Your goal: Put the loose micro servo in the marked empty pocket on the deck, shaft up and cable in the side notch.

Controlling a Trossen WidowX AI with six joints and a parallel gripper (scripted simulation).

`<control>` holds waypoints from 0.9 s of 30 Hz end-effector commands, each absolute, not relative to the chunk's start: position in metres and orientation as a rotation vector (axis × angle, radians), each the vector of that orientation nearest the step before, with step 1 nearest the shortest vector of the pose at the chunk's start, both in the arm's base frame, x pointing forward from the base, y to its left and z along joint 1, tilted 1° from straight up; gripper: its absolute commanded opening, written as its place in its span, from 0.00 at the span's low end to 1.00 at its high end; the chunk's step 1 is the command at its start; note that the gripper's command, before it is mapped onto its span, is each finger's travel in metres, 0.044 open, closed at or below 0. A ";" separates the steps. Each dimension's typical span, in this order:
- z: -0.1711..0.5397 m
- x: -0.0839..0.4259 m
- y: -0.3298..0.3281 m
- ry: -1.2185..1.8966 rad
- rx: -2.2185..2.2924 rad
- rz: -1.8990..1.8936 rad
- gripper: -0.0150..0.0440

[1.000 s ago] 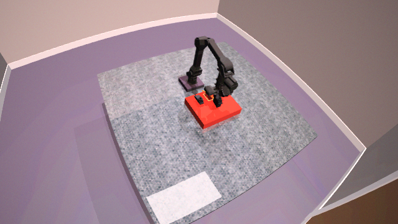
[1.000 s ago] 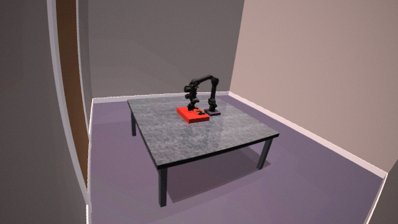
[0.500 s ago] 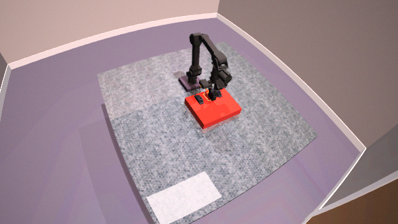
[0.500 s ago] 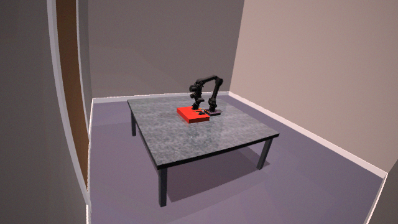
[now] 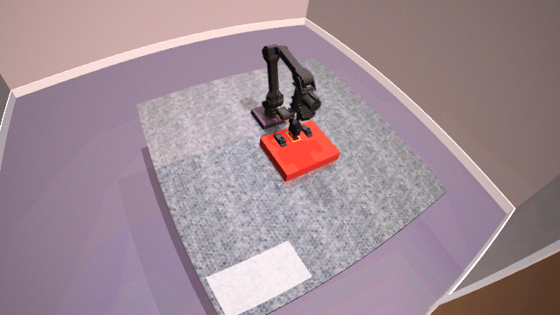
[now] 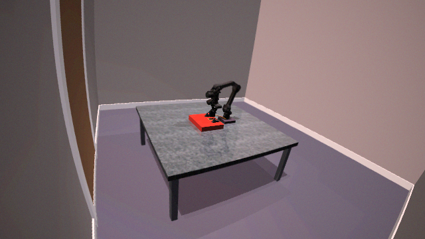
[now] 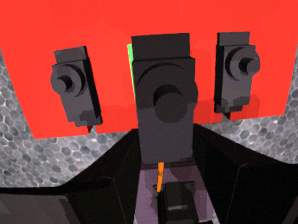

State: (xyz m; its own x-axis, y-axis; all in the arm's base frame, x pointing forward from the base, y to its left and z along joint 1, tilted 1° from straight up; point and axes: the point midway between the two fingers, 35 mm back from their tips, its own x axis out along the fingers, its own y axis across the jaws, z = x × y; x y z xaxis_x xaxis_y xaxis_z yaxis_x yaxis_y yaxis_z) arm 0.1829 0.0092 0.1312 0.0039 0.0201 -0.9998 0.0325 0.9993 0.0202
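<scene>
My gripper (image 5: 295,125) (image 7: 164,132) is shut on the loose dark micro servo (image 7: 167,107), over the red deck (image 5: 302,159) (image 6: 202,123) (image 7: 170,15). The servo's output shaft faces the wrist camera, so it points up. Its orange cable (image 7: 160,176) runs from its end toward the arm's base. The marked pocket's outline (image 5: 296,140) (image 7: 131,62) shows partly beside and under the servo; the pocket itself is mostly hidden. The servo appears a little above the deck; the exact gap cannot be told. In the exterior view the gripper is small and dark over the deck.
Two fitted dark servos stand on the deck, one left (image 5: 280,139) (image 7: 75,87) and one right (image 5: 307,131) (image 7: 232,80) of the held servo. The arm's purple base plate (image 5: 261,117) (image 7: 150,182) is close behind the deck. A white rectangle (image 5: 258,277) lies at the table's front.
</scene>
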 end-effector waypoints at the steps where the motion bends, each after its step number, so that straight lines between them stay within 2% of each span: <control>1: 0.132 0.182 0.010 1.556 0.034 0.002 0.25; 27: 0.113 0.183 0.011 1.556 0.034 0.003 0.25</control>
